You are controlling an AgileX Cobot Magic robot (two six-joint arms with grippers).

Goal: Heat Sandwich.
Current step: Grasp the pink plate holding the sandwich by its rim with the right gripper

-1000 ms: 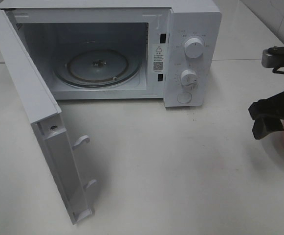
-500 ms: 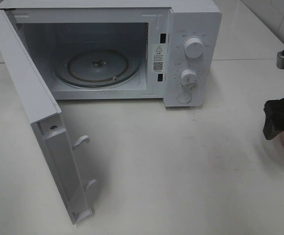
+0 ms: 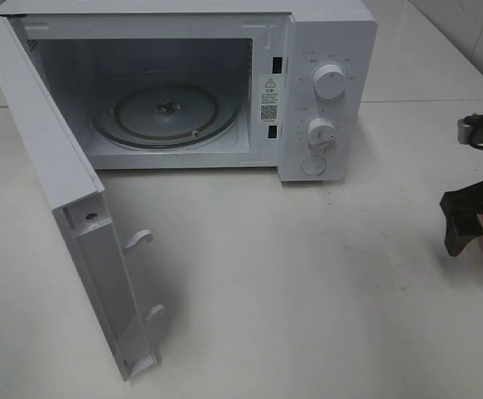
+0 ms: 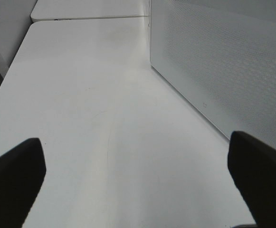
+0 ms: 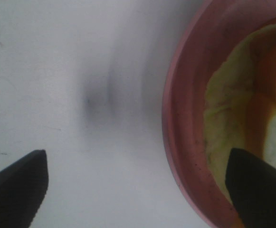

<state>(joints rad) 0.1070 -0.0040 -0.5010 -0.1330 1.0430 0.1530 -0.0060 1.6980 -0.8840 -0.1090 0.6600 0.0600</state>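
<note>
A: At the right edge of the counter [image 3: 308, 291]: right gripper [image 5: 135, 161] hangs over the pink plate [image 5: 176, 118], fingers spread wide, nothing held. Sandwich [image 5: 225, 123] lies on that plate, pale yellow, just inside the rim

B: Where do the fingers stand against the rim?

A: They straddle it. One over bare counter outside, the other over the plate's inside, close to the sandwich

B: Then the step is likely a rim pinch. Advice: come straight down, let the inner finger meet the plate wall and not the food. Nudge outward first if it looks set to press the bread

A: Noted. Rim looks shallow and smooth, so it may slip. Close firmly, lift level

B: Left side?

A: Left gripper [image 4: 135, 142] also wide and empty, low over the counter near the left edge, beside the outer face of the door [image 3: 58, 166]. The high camera does not show it

B: Target?

A: Microwave [image 3: 324, 50] at the far edge, door swung out toward the near-left corner, turntable [image 3: 166, 112] bare. Carry should cross the counter's middle and enter from the front, keeping off the door
</note>
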